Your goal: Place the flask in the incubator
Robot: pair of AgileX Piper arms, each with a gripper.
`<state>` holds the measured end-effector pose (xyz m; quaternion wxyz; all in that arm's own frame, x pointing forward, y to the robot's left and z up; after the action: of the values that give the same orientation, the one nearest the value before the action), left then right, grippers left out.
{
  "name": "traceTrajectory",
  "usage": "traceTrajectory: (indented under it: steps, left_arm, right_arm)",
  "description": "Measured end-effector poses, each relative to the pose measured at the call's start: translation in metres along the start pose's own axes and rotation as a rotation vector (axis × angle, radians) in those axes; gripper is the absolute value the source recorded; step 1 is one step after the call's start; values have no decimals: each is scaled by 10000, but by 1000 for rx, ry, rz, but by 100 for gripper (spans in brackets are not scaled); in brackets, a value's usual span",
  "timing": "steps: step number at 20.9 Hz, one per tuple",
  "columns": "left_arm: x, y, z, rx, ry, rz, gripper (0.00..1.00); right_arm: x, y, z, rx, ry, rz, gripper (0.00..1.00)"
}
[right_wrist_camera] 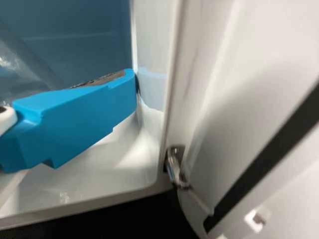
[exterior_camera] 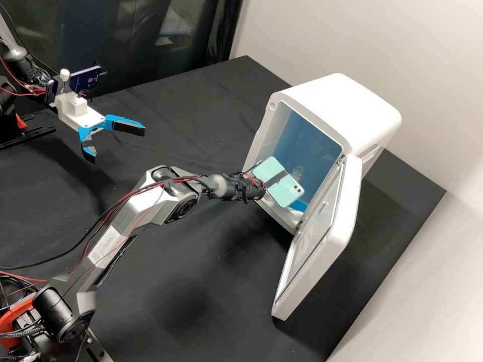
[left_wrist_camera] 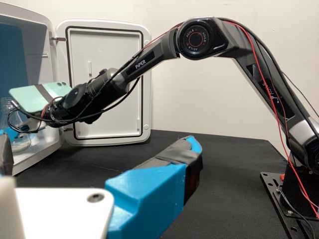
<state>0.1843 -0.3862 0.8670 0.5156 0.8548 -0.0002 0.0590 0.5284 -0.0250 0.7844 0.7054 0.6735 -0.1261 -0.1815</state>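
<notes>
High view: left gripper (exterior_camera: 118, 144) is held apart above bench (exterior_camera: 201, 100); right gripper (right_wrist_camera: 75, 99) is lodged inside incubator (exterior_camera: 342, 100) near flask (exterior_camera: 298, 173), its grip cannot be told.

The light is bright and even, coming from above. The black bench (exterior_camera: 211, 110) shows only faint, soft shadows. The white incubator (exterior_camera: 352, 105) glows pale, but its blue inside is dimmer. The right arm (exterior_camera: 146, 201) has a little shine on its silver shell.
</notes>
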Motion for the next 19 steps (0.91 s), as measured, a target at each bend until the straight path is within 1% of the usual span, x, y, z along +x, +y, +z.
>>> traceTrajectory:
  steps: [2,4,6,7,9,10,11,12,13,15,17,18,19]
  left_arm:
    - [0,0,0,0,0,0,100]
    - [0,0,0,0,0,0,100]
    - [-1,3,2,1,-1,2,100]
    - [-2,5,3,2,-1,2,100]
    - [-2,7,4,2,-1,3,100]
    - [-2,7,4,2,-1,3,100]
    - [-3,10,5,3,-2,5,100]
    - [-10,23,3,6,1,11,100]
    - [-11,26,4,7,1,13,100]
    - [-13,32,8,9,0,15,100]
    - [-17,44,14,13,-2,21,100]
    - [-17,44,14,13,-2,21,100]
    - [-20,52,19,15,-3,25,100]
  right_arm:
    - [-22,-33,32,15,0,-12,100]
    - [-71,-59,63,22,4,-24,100]
    - [-141,-45,64,30,22,-20,100]
    - [-183,-42,70,40,30,-22,100]
    - [-275,-33,79,46,48,-24,100]
    - [-318,-20,76,56,59,-20,100]
    - [-363,-24,90,56,71,-18,100]
    - [-406,-21,97,59,82,-15,100]
    - [-447,-23,106,66,87,-21,100]
    - [-543,-57,160,75,100,-29,100]
    - [-658,-63,198,82,119,-26,100]
    - [-710,-65,218,94,129,-20,100]
    - [-775,-75,273,103,131,-22,100]
